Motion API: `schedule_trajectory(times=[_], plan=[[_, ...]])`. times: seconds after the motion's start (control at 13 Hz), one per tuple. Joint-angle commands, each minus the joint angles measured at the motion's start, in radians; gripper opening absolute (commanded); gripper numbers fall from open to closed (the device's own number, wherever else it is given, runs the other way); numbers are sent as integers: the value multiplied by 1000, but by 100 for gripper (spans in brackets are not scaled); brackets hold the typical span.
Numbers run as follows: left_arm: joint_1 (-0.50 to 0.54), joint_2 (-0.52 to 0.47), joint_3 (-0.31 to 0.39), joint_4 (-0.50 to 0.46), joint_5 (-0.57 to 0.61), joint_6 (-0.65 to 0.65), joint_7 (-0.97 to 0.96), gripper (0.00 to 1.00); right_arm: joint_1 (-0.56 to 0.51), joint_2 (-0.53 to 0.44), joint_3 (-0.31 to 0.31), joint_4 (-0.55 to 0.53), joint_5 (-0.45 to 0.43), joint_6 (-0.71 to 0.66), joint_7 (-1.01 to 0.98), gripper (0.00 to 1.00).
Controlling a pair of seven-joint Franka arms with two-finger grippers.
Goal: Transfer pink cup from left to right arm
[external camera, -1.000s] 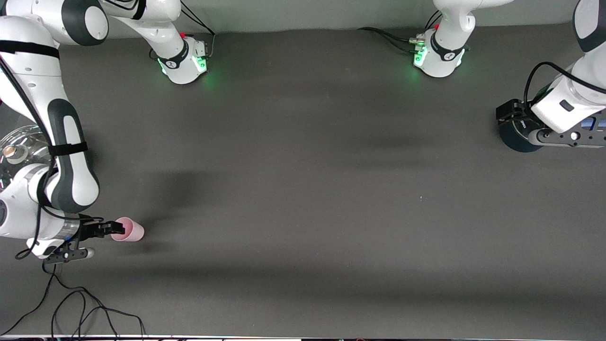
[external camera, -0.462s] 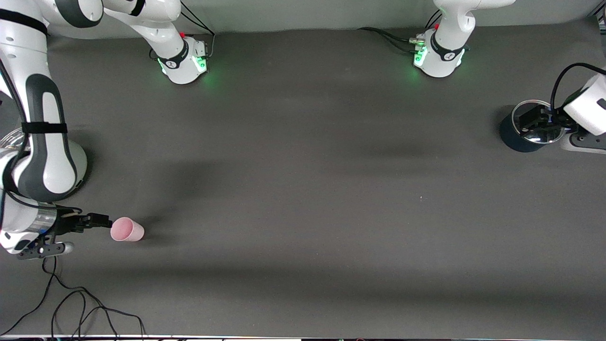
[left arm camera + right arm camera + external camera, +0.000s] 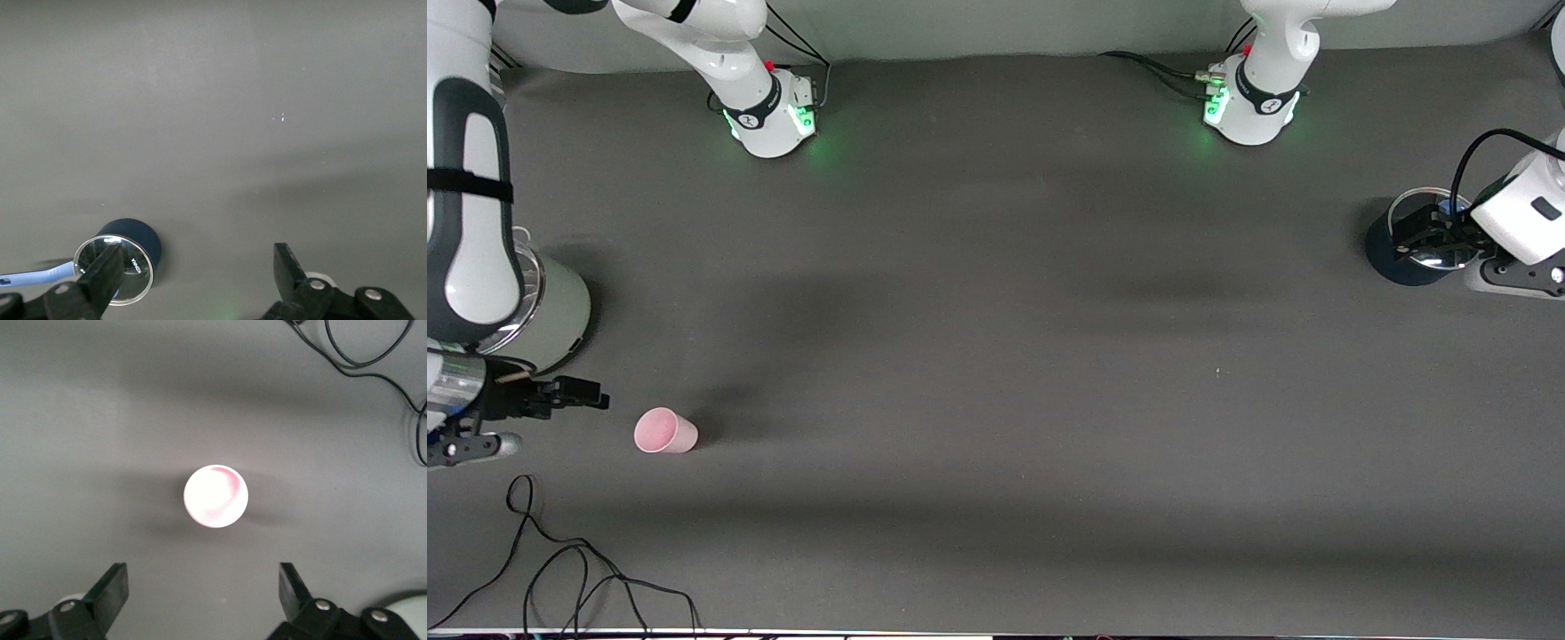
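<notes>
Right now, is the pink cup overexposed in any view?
Right wrist view: the pink cup is blown out nearly white, only a pink crescent showing, with soft shadows on either side. Front view: it keeps its pale pink colour, faint shadow beside it.

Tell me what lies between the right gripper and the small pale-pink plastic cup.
Nothing: only bare dark table separates the open right gripper from the small pale-pink plastic cup, shown in front and right wrist views.

One high camera, two wrist cameras.
You look steeply down from across the table; each wrist view looks down past its fingers, the right sharing the pink cup [image 3: 215, 496] with the front.
</notes>
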Motion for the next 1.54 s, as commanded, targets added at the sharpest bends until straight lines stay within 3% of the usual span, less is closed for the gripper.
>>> schedule_trajectory(times=[0.0, 0.69, 1.0, 1.46], plan=[[-10, -3, 17, -4, 1, -11, 11, 100, 48, -125, -3, -22, 1, -95, 93, 100], [-7, -11, 18, -24, -8, -3, 12, 100, 184, -364, -3, -34, -2, -333, 424, 100], [-8, -11, 18, -24, -9, -5, 12, 100, 183, -407, -8, -88, -22, -323, 423, 100], [-7, -11, 18, -25, -10, -12, 12, 100, 180, -410, -28, -82, -56, -326, 417, 100]])
